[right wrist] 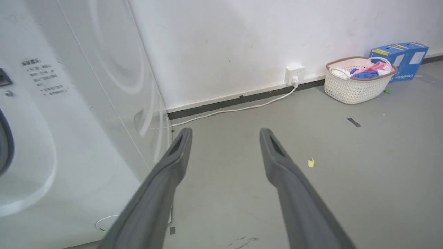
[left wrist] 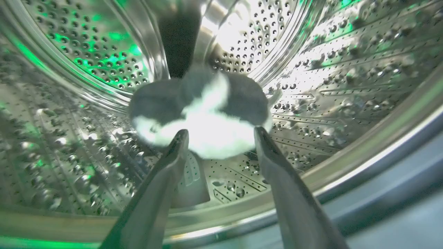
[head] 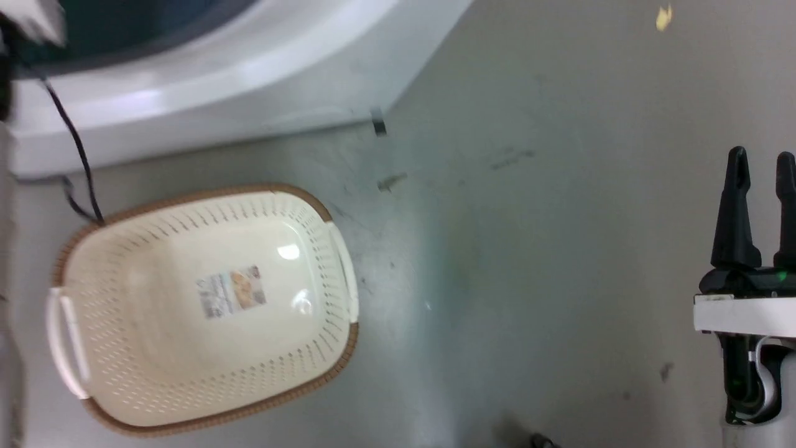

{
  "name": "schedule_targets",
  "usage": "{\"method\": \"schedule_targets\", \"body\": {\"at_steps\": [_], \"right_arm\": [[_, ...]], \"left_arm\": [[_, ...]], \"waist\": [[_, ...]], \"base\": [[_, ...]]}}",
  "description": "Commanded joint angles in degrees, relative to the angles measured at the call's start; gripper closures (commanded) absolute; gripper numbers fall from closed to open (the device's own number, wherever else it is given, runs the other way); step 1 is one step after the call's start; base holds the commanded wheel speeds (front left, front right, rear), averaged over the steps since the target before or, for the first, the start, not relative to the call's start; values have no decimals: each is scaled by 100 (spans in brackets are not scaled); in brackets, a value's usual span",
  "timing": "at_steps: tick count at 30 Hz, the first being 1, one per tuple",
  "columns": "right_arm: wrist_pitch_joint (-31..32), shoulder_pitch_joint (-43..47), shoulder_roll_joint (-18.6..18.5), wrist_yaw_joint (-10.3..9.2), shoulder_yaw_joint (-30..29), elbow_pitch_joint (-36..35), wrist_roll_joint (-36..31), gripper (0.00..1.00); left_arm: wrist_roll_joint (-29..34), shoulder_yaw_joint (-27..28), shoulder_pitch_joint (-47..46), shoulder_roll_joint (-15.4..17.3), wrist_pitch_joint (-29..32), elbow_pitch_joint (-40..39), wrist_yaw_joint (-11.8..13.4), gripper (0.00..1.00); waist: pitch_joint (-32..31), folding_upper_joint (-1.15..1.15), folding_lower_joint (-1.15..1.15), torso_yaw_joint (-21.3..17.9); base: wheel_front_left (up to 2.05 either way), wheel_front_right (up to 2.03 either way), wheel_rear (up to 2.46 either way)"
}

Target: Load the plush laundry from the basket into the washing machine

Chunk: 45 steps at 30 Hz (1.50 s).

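Plush laundry [left wrist: 197, 114] inside washing machine [left wrist: 346, 79], just beyond left gripper [left wrist: 220, 132], spread wide, empty. Basket [head: 186, 379] beside washing machine, bare; right gripper [right wrist: 225, 133] wide. Leaves only withdrawal, seemingly.

the right hand [head: 762, 158] has two long black fingers [head: 735, 211], tapering to rounded tips, on a black base with a small green light [head: 777, 275]. below sits a flat white plate [head: 740, 317], then a black joint with a looped silver-grey cable [head: 766, 373]. close up, each finger shows a narrow slot near its tip. the left hand [left wrist: 220, 132] has matching dark grey fingers.
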Motion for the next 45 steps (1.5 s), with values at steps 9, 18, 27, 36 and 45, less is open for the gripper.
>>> {"method": "schedule_targets", "body": {"at_steps": [9,18,27,36,45], "right_arm": [[-25,378,-5,-5,-174,-92,-696,0],[-25,907,-5,-5,-104,-39,-1102,0],[-25,1481,-5,-5,95,77,-1344,0],[-25,1841,-5,-5,227,243,-1363,0],[8,1766,0,0,268,244,-1369,100]], "left_arm": [[-364,221,1803,-622,-334,-871,-26,0],[-283,723,4527,-1355,-337,-3241,255,0],[-42,1014,6668,-1991,-337,-4449,447,0],[365,990,7626,-2228,-338,-4979,518,0],[444,962,7611,-2258,-297,-4973,356,100]], "waist": [[-1697,0,0,979],[-2738,0,0,1690],[-3349,0,0,2131],[-3627,0,0,2343],[-3640,0,0,2378]], "base": [[0,0,0],[0,0,0],[0,0,0],[0,0,0],[0,0,0]]}}
